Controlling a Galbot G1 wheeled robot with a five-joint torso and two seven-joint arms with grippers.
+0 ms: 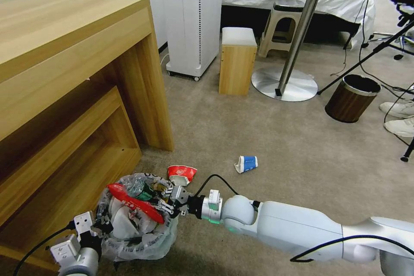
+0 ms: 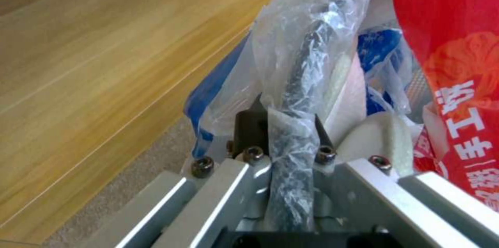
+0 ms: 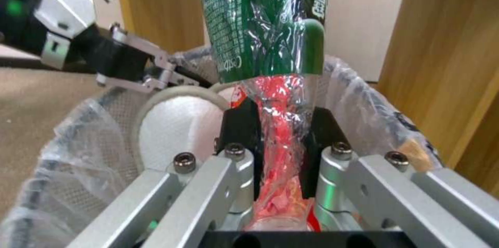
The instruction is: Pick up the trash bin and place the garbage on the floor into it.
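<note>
The trash bin (image 1: 142, 241), lined with a crinkly bag, is low at the left, beside the wooden desk. My left gripper (image 1: 102, 223) is shut on its left rim (image 2: 291, 84); in the left wrist view the jaws pinch the bag-covered edge. Inside lie a white slipper (image 3: 177, 127) and a red packet (image 1: 133, 202) across the top. My right gripper (image 3: 278, 123) is shut on a clear bottle with a green label (image 3: 265, 22), held over the bin's opening. On the floor (image 1: 267, 138) lie more garbage: a red-white cup (image 1: 181, 173) just beyond the bin and a blue-white cup (image 1: 246, 164) farther right.
The wooden desk (image 1: 64, 73) with its open shelves stands close at the left. Farther off are a wooden stool (image 1: 237, 62), a white appliance (image 1: 192, 17), a round table's base (image 1: 284, 84), a brown wood-grain bin (image 1: 351, 97) and tripod legs (image 1: 366, 58). Open carpet stretches right of the cups.
</note>
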